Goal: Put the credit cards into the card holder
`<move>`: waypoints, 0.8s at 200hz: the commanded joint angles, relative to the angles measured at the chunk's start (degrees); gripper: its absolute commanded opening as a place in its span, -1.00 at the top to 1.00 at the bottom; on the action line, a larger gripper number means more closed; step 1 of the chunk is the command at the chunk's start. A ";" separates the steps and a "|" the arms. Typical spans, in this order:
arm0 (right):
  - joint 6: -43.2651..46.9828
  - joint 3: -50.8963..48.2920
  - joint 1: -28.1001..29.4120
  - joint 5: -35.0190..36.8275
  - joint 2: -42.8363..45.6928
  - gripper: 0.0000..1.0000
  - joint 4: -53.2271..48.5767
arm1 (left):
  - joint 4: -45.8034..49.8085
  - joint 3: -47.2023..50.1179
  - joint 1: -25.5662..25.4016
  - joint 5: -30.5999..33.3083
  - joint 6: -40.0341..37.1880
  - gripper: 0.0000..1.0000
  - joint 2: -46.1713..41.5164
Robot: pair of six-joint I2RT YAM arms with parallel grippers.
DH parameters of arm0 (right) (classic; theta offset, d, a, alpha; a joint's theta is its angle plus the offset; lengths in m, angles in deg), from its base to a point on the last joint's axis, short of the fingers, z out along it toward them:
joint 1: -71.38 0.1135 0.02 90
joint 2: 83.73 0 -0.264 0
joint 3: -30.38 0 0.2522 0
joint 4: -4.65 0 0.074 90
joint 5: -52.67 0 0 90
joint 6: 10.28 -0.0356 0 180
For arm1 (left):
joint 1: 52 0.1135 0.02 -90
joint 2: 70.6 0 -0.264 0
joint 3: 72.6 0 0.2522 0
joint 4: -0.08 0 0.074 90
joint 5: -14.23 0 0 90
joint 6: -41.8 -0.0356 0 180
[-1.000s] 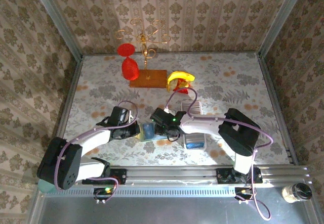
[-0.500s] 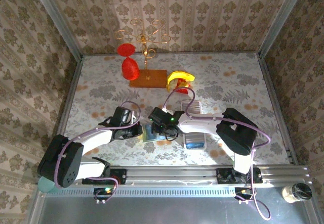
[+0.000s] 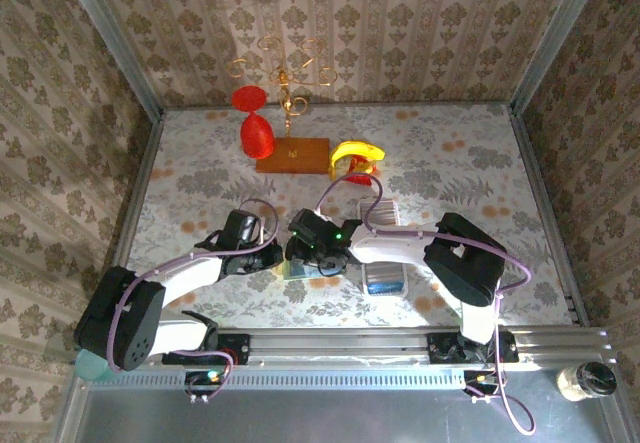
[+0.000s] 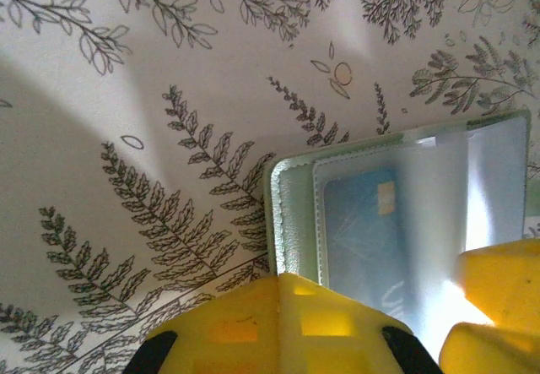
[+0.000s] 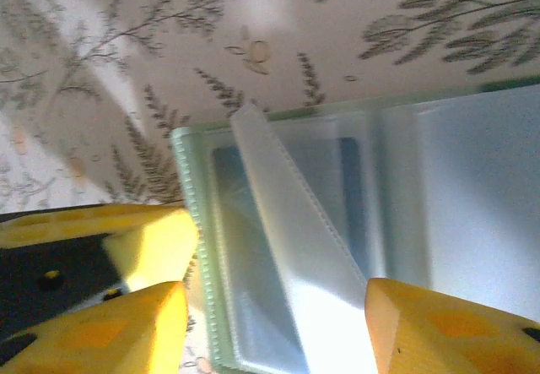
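Note:
The sage-green card holder (image 4: 293, 215) lies open on the fern-print table, its clear sleeves facing up. A blue credit card (image 4: 364, 232) sits inside one sleeve. My left gripper (image 4: 283, 279) is shut, its yellow tips resting on the holder's left edge. In the top view the card holder (image 3: 299, 272) lies between my left gripper (image 3: 272, 256) and right gripper (image 3: 304, 252). My right gripper (image 5: 270, 332) is open above the card holder (image 5: 191, 222), its fingers on either side of a raised clear sleeve flap (image 5: 291, 230). Nothing is pinched.
A long white tray (image 3: 384, 279) lies just right of the holder. At the back stand a wooden base (image 3: 292, 155) with a gold rack, a red glass (image 3: 257, 135) and a banana (image 3: 357, 152). Patterned walls close in the table.
My right gripper has slid left over the card holder and its jaws have widened. My left gripper has edged slightly right, still shut.

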 commanded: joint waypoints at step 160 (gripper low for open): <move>-6.77 -5.74 0.51 -1.83 -0.61 -0.07 11.82 | 7.73 2.72 1.18 4.80 2.26 0.15 -11.20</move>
